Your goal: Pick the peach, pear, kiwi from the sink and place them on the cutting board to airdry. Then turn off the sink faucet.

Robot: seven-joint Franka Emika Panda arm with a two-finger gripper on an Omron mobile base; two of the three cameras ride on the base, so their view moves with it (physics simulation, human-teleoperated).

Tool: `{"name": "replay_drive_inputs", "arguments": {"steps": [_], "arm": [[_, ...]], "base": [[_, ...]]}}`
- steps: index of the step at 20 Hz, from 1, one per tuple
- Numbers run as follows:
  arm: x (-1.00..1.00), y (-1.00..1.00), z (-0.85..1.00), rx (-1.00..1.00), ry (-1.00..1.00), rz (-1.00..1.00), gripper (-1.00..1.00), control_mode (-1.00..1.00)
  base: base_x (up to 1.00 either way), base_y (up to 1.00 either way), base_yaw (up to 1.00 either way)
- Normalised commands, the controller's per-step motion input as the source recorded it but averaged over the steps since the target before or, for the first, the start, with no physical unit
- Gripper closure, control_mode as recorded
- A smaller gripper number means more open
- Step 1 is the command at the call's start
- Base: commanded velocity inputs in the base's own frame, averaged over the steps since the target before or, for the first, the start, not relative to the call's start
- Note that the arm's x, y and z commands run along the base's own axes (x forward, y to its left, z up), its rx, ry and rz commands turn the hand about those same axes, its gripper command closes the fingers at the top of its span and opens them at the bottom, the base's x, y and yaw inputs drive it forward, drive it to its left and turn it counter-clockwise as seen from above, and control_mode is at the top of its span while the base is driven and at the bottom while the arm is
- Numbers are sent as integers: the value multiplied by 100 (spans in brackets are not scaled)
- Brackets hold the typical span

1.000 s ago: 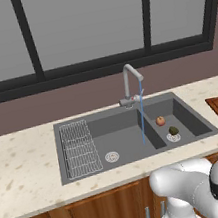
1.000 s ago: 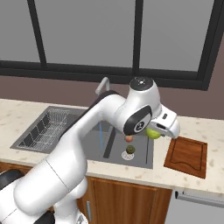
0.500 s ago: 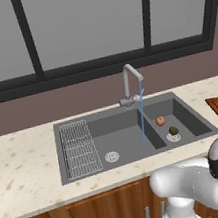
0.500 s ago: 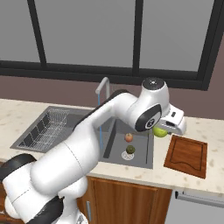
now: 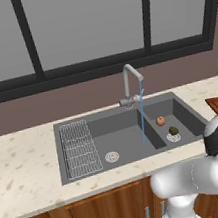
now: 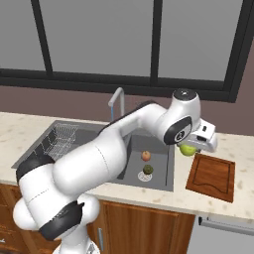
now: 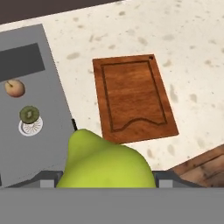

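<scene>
Yellow-green pear (image 7: 107, 164), reddish-brown cutting board (image 7: 133, 96), speckled beige, perhaps stone, counter (image 7: 192, 48).

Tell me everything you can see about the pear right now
The pear is a smooth, bright yellow-green fruit, rounded with a narrower end. It is out of the sink, held in the hand up in the air, near the cutting board's near edge but not yet set on it. In the hand view it bulges up from the bottom, with the counter and board beyond it. Nothing but the hand touches it.
</scene>
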Motion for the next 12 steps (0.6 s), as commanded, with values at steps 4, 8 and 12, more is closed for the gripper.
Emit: {"name": "replay_drive_inputs", "arguments": {"steps": [4, 8, 12], "arm": [[15, -23, -18, 10, 1, 2, 100, -100], [21, -27, -35, 21, 6, 1, 100, -100], [24, -20, -42, 6, 1, 3, 100, -100]], "base": [[0, 0, 0], [0, 0, 0], [0, 0, 0]]}}
